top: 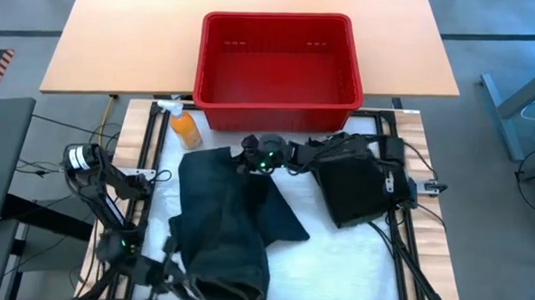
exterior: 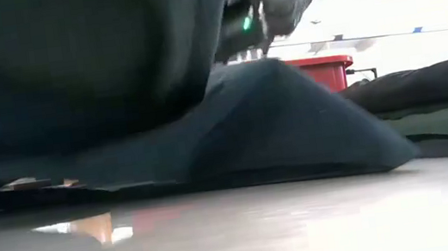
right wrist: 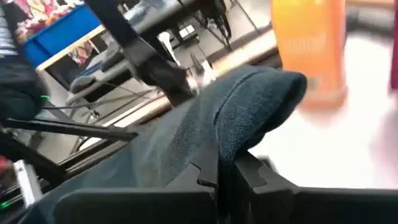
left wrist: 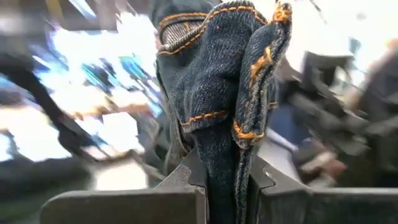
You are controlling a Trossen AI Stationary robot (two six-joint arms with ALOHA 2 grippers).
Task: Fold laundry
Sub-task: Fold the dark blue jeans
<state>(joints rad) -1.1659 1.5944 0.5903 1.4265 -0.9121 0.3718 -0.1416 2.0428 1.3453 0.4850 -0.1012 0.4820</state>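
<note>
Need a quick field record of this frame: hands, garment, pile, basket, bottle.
left hand: shut on the jeans, pinching a seam with orange stitching, near table edge
right hand: shut on a fold of the jeans, by the basket's near wall
jeans: dark denim, spread on table centre-left, partly lifted
folded pile: dark garments, right side of table
red basket: far side of table
orange bottle: standing left of basket

The tabletop (top: 335,252) carries dark jeans (top: 223,225) and a folded garment stack (top: 356,186). An orange bottle (top: 184,126) stands beside them. A red basket (top: 279,60) sits behind.
</note>
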